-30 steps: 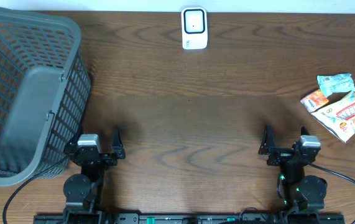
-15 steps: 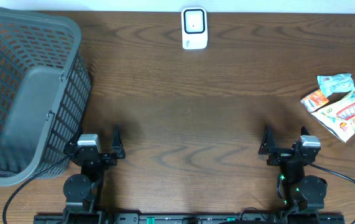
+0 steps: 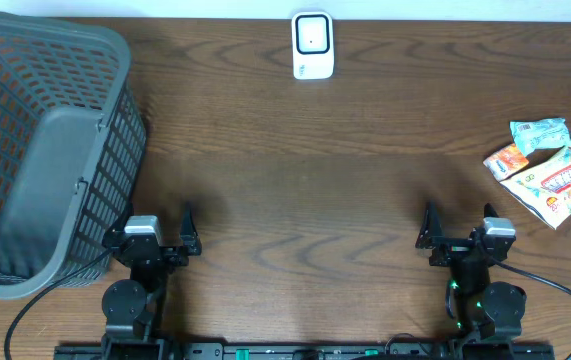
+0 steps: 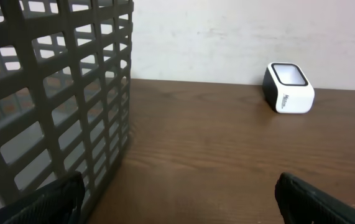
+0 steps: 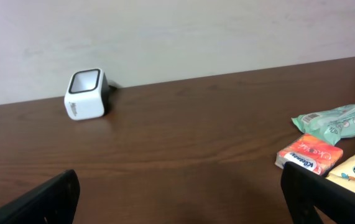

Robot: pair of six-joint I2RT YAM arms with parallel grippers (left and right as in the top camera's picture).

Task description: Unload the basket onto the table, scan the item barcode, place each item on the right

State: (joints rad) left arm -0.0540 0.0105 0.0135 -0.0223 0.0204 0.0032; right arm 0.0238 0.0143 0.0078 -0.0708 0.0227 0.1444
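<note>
The left gripper and right gripper sit at the near edge, jaws spread wide, nothing in them. Past the right one, snack packets lie piled by the table's right edge. The white barcode scanner stands at the far edge, and a grey basket sits on the left.

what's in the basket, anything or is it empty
Empty. From overhead, the basket shows only its bare grey floor through the open top; the snack packets lie well outside it, far right.

The basket lies left, scanner behind, packets right.
</note>
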